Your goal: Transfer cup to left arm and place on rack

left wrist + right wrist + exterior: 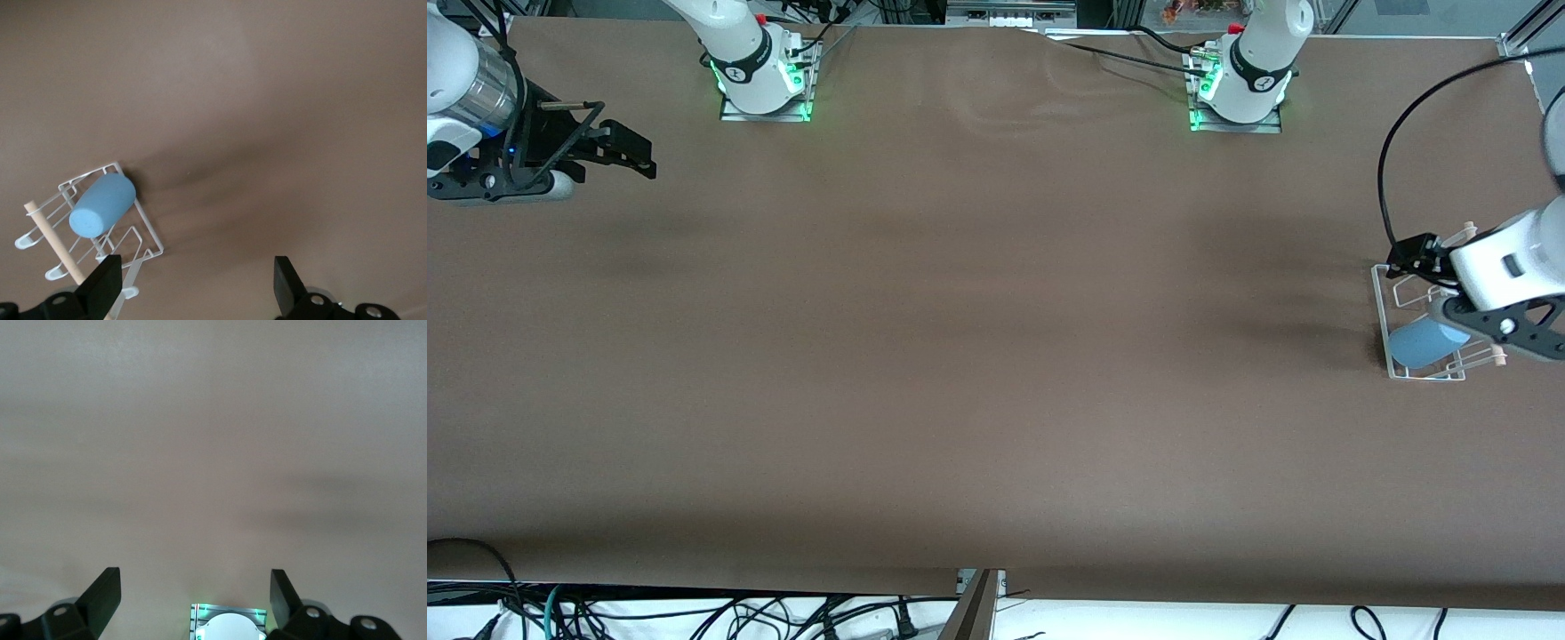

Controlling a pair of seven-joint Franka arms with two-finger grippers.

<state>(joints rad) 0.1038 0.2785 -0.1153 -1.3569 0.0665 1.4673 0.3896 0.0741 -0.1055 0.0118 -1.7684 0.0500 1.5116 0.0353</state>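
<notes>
The light-blue cup (1427,342) (102,205) lies on its side on the white wire rack (1381,298) (145,227), at the left arm's end of the table. A wooden dowel (56,241) runs along one side of the rack. My left gripper (1418,286) (198,280) hangs over the rack, open and holding nothing, apart from the cup. My right gripper (624,147) (195,593) waits over the right arm's end of the table. It is open, with bare table and a white arm base showing between its fingers.
Brown cloth covers the whole table (978,356). The two arm bases (760,84) (1240,89) stand along the edge farthest from the front camera. A black cable (1392,151) loops above the rack. Loose cables lie below the table's near edge.
</notes>
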